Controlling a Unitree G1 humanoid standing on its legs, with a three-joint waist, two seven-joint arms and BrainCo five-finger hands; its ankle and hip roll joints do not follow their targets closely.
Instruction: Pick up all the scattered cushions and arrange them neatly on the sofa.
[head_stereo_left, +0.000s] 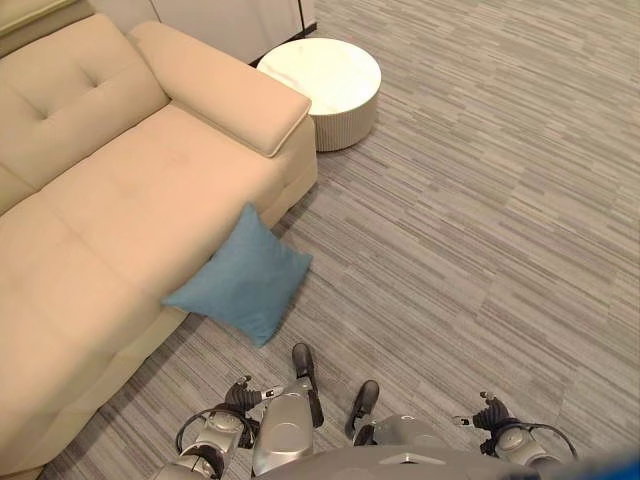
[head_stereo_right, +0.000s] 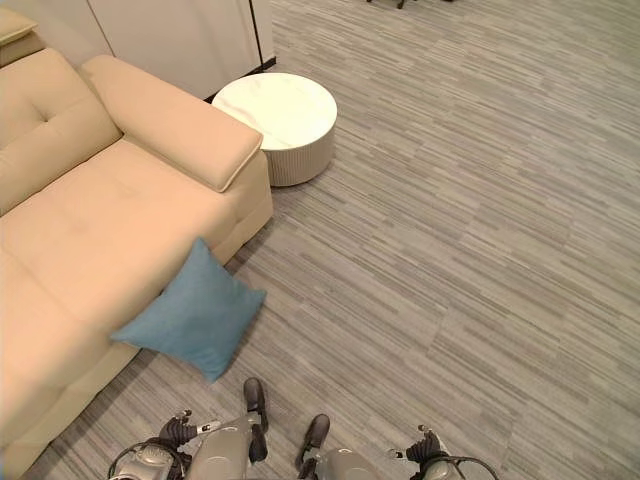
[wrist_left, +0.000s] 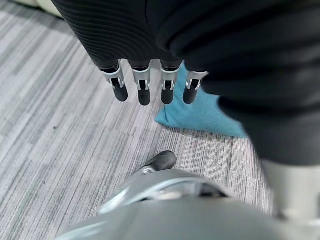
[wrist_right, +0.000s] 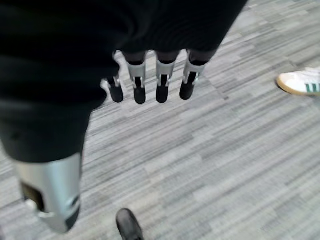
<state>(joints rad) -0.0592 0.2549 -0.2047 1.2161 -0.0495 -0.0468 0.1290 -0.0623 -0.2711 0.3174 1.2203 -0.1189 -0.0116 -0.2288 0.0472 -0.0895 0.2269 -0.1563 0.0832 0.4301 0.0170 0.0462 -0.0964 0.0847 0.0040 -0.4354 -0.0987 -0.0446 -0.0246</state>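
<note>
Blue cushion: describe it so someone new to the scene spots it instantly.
Start at the beige sofa on the robot's left. Propped against its front edge, near the armrest end, lower corner on the grey carpet, is the blue cushion. It is the scene's lone blue item; the round white table sits farther off.

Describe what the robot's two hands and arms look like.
Each hand, left hand and right hand, has a row of silver fingers ending in rounded dark tips. A dark ribbed cover wraps the back of the hand and wrist, and the arm sections are smooth silver-grey.
</note>
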